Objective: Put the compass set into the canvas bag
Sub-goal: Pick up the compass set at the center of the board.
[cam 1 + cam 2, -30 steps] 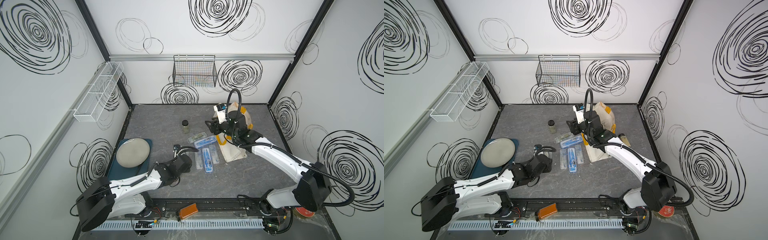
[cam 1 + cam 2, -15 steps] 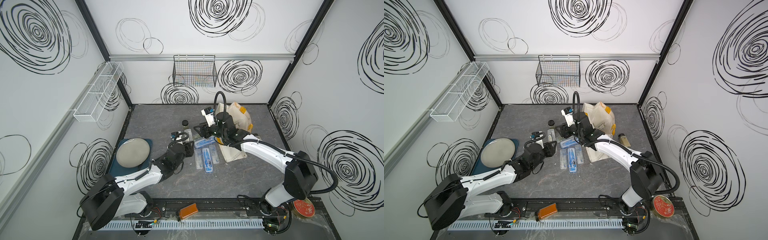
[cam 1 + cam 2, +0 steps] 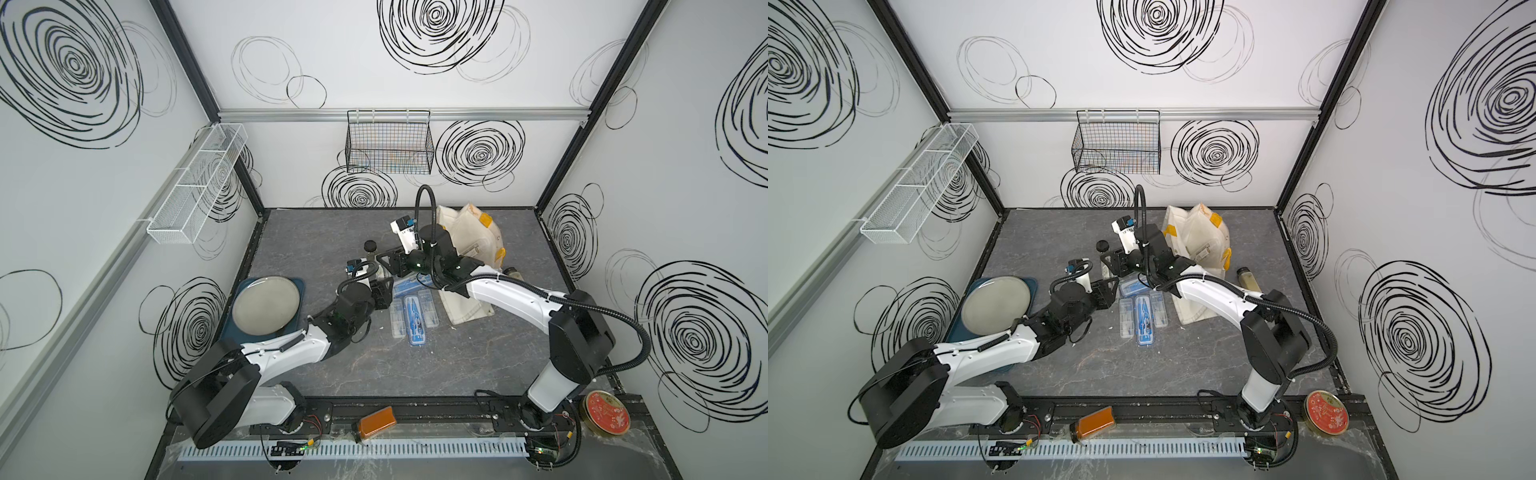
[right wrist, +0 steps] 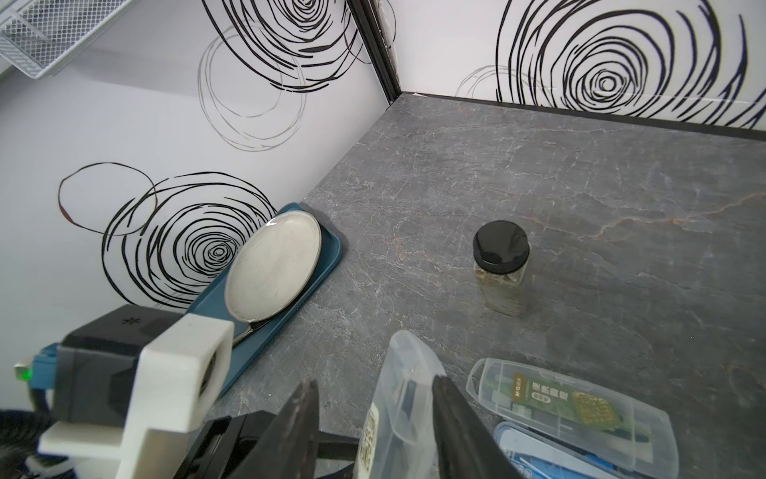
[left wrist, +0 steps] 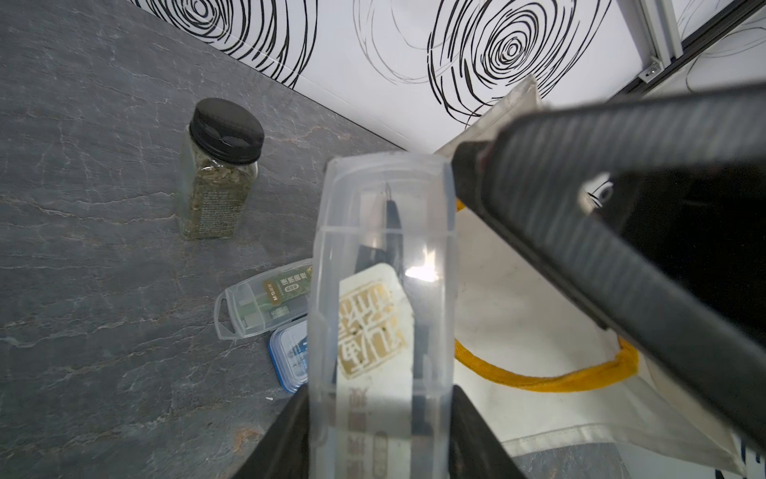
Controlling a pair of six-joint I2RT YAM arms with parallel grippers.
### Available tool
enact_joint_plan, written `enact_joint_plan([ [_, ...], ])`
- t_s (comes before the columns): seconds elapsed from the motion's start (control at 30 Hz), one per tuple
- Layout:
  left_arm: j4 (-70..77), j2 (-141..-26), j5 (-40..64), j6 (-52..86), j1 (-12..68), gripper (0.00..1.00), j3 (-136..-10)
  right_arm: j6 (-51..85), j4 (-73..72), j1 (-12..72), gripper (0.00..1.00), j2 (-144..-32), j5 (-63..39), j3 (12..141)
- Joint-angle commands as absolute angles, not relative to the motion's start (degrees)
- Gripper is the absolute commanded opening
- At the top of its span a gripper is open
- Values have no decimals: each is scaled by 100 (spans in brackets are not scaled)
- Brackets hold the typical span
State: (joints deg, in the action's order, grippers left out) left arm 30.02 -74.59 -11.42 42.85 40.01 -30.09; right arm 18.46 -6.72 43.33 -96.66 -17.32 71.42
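**Bimanual cell, viewed from above and from both wrists.** Nearest, on the front rail, one amber jar [image 3: 376, 422] is lying on its side, and one red round tin [image 3: 606, 415] is sitting at the right corner.

On the grey bench [image 3: 374, 365], three plastic cases [image 3: 414, 322] are lying side by side. The middle, blue-rimmed one is showing a compass. A fourth case, also blue-rimmed [image 5: 290, 356], and a fifth, clear with a green label [image 5: 265, 302], are lying close together just beyond them. At the left, one blue tray [image 3: 300, 286] is carrying one grey plate [image 3: 266, 305].

The left fingers [image 5: 286, 439] are pinching the compass set [image 5: 381, 290], a sixth, clear case holding a dark pointed instrument and a gold-printed card. They are holding it above the bench, near the canvas bag [image 5: 518, 311] and outside it. The right fingers [image 4: 452, 423] are standing spread around that case's free end. One is lying against or just beside its edge, and the other is standing clear.

Beyond, one black-lidded spice jar [image 3: 370, 248] is standing upright, filled with greenish flakes. The bag, cream with yellow straps, is lying crumpled at the far right of the bench, and one pale-filled jar [image 3: 1248, 279] is lying beside it. On the walls, one white wire basket [image 3: 195, 187] and one black wire basket [image 3: 388, 141] are hanging.
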Motion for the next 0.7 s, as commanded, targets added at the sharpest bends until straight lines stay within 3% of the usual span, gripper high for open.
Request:
enact_joint_plan([
  [0.0, 3692, -7427, -981, 4219, 4008, 47, -3107, 1977, -706, 4400, 47, -9839, -1735, 7320],
  [0.13, 3700, -7435, -972, 4236, 4008, 47, -3094, 1969, -613, 4401, 47, -9879, -1532, 7339],
  [0.3, 3734, -7427, -966, 4245, 3999, 47, -3060, 1978, -516, 4411, 54, -9812, -987, 7253],
  [0.43, 3759, -7409, -964, 4254, 3982, 47, -3042, 1951, -527, 4402, 54, -9817, -1149, 7225],
  [0.53, 3803, -7418, -920, 4254, 3973, 47, -3041, 2017, -598, 4403, 48, -9854, -1386, 7208],
  [0.67, 3878, -7434, -863, 4270, 3964, 47, -3032, 2139, -753, 4401, 27, -9861, -1590, 7190],
])
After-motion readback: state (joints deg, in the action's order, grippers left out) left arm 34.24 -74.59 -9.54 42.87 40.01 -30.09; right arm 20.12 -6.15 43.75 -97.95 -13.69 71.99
